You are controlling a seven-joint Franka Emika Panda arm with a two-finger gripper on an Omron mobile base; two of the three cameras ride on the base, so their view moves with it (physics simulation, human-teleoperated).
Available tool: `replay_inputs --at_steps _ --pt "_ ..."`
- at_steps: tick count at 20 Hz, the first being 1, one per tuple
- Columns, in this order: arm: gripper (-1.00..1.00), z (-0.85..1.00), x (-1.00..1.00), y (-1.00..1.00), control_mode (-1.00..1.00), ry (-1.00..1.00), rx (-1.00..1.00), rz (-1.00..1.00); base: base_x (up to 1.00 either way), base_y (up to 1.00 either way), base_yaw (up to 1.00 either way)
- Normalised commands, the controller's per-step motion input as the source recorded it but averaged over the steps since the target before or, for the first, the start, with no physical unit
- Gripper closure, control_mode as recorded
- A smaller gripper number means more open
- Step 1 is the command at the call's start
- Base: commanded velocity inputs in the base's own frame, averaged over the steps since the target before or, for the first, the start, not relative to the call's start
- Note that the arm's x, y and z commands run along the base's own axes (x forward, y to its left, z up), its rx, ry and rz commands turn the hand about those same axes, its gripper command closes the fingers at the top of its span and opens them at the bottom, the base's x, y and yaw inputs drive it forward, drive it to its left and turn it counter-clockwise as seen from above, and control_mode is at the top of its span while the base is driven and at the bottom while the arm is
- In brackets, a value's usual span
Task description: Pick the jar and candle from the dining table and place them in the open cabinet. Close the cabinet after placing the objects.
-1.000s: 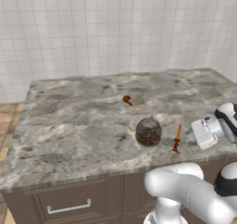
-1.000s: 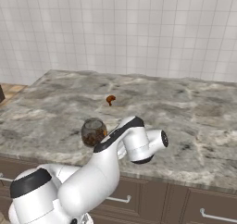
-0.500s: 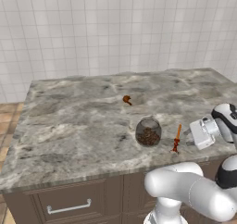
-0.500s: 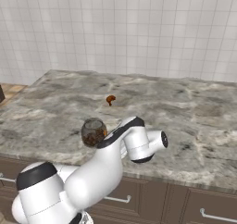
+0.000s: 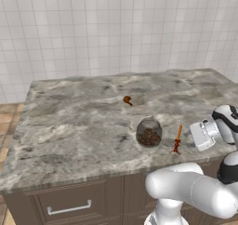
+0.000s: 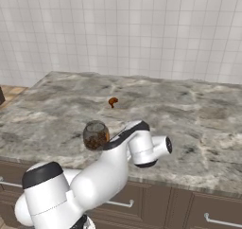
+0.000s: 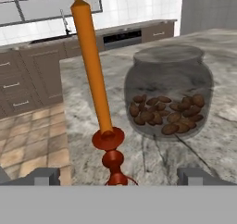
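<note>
Near the dining table's [image 5: 69, 126] front edge, candle [image 7: 95, 84] beside jar [image 7: 169, 96], seemingly between the spread claw's [image 7: 118, 174] tips.

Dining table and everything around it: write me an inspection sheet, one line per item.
Surface: dining table, grey veined marble top, dark brown drawer fronts with silver handles below.
Job's things: jar upright near the front edge, brown lumps inside; candle upright beside it, apart from it, orange taper on a dark red base. Both not yet picked.
Clutter: small orange-brown lump farther back on the table.
Hand: hand open, low at table height, aimed at the candle's base, holding nothing; in the hand view the candle stands between the fingertips.
Cables: nothing seen.
Surroundings: white tiled wall behind; tan-brown tiled floor at the left.
</note>
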Motion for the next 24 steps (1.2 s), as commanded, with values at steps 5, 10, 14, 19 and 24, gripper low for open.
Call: replay_inputs --at_steps 5,10,14,19,24 --pt "-1.00 -0.01 -0.10 0.00 -1.00 0.00 0.06 0.00 0.00 0.00 0.00" --pt "-1.00 -0.01 -0.01 0.03 -1.00 0.00 0.05 0.00 0.00 0.00 0.00" --pt "-1.00 0.00 0.00 0.04 -1.00 0.00 0.04 -0.01 0.00 0.00 0.00" --pt "-1.00 0.00 0.00 0.10 -1.00 0.00 0.03 -0.02 0.00 0.00 0.00" --pt "-1.00 0.00 0.00 0.15 -1.00 0.00 0.00 -0.02 0.00 0.00 0.00"
